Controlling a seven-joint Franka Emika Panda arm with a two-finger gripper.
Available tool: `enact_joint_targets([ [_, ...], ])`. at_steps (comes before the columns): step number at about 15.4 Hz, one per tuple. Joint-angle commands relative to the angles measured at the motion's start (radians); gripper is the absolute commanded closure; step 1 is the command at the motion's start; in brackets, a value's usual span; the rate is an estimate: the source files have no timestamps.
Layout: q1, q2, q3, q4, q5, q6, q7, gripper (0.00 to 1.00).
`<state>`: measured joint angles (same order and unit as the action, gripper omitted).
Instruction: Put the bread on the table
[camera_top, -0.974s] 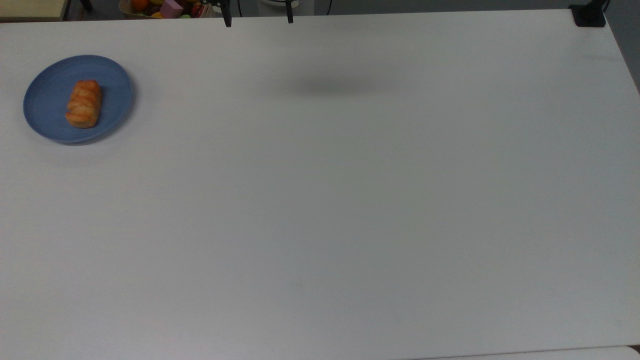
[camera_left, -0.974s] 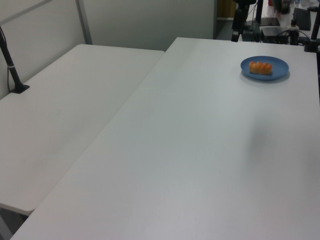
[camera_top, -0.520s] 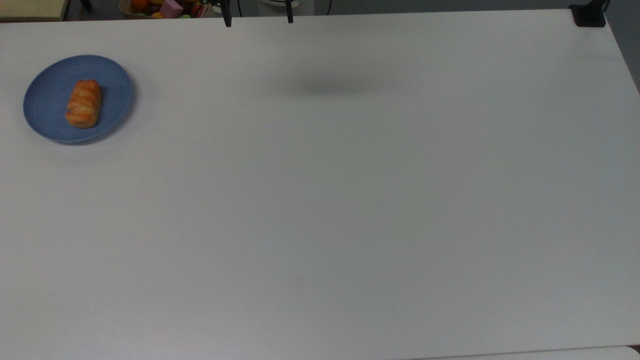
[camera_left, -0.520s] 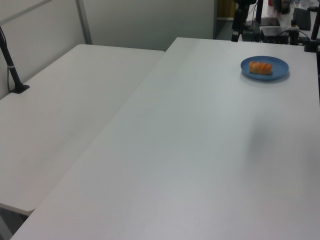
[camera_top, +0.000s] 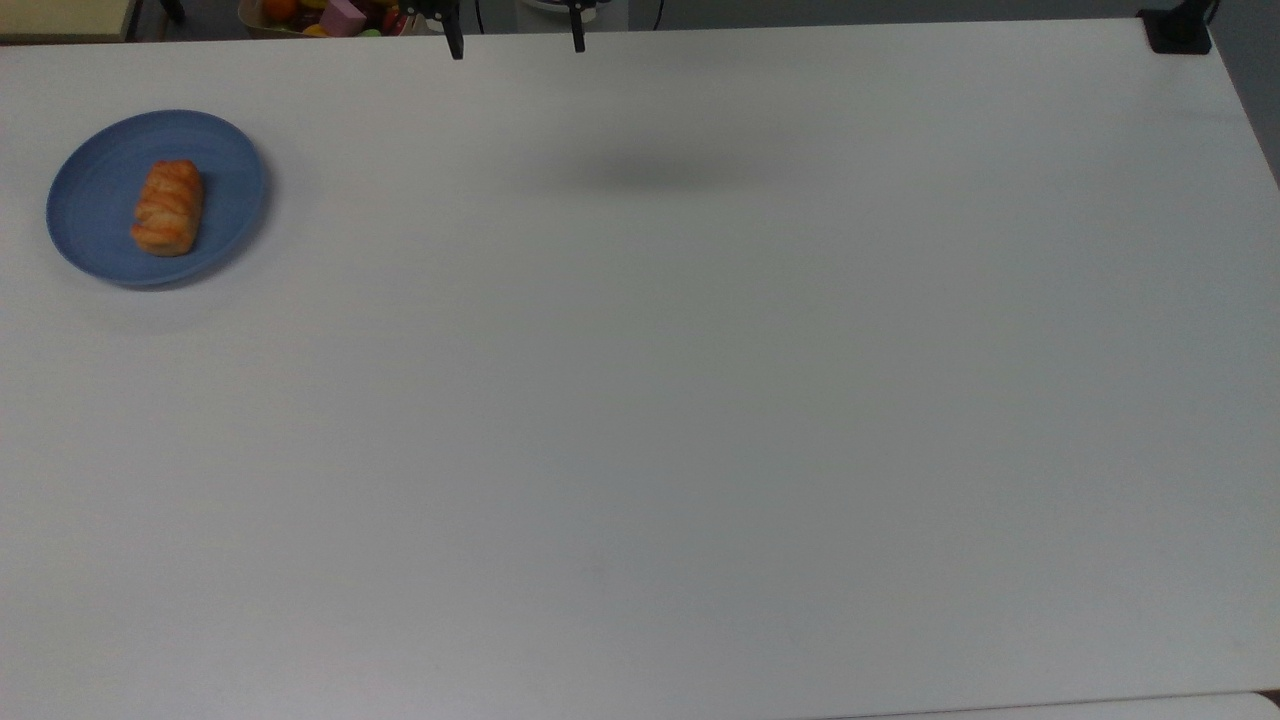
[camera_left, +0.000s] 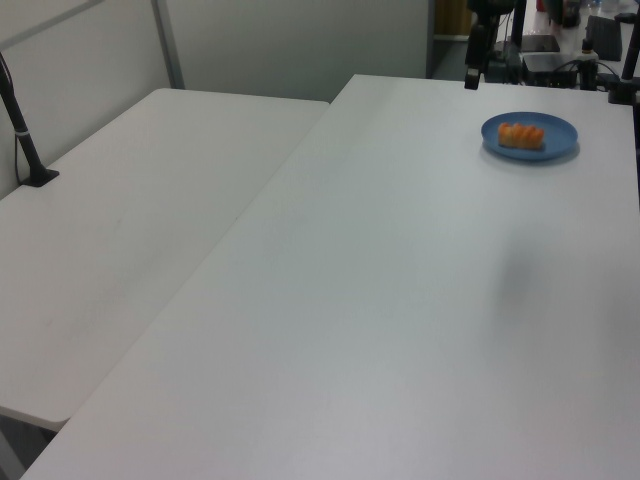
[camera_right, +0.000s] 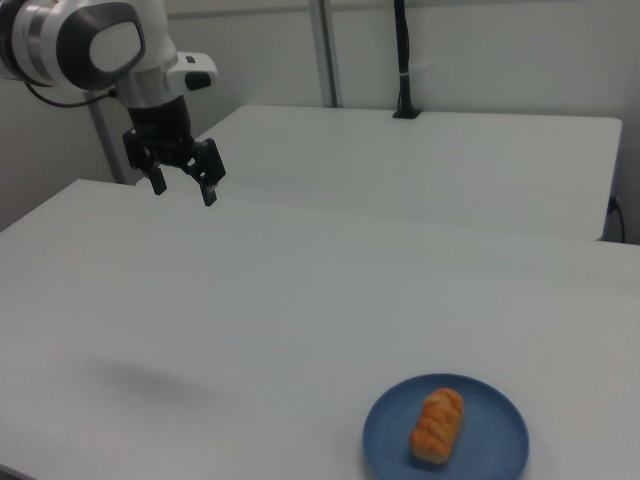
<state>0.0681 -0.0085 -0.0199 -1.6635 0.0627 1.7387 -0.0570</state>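
While bread (camera_right: 437, 425) stays on blue plate (camera_right: 500, 445) near table (camera_top: 700, 400) corner: gripper (camera_right: 184, 187), fingers wide and empty, edging lower at far edge; pickup pending.

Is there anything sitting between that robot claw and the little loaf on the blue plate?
Nothing visible. The gripper hangs open above the table, and only bare white top lies between it and the bread, which rests on the blue plate. The tabletop beside the plate looks free too.
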Motion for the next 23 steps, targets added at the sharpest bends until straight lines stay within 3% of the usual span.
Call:
enact_joint_targets([
  [1,0.022,0.001,-0.018,-0.007,-0.012,-0.027,-0.017,0.00],
  [4,0.009,0.031,-0.029,0.043,-0.012,-0.040,-0.015,0.00],
  [7,0.007,0.117,-0.090,0.164,-0.023,-0.105,-0.018,0.00],
  [11,-0.080,0.203,-0.107,0.271,-0.023,-0.140,-0.096,0.00],
  [16,-0.226,0.272,-0.111,0.294,-0.029,-0.120,-0.256,0.00],
  [19,-0.301,0.315,-0.111,0.283,-0.069,-0.044,-0.279,0.00],
  [20,-0.341,0.335,-0.117,0.265,-0.073,0.014,-0.293,0.00],
  [23,-0.367,0.358,-0.146,0.182,-0.075,0.105,-0.365,0.00],
])
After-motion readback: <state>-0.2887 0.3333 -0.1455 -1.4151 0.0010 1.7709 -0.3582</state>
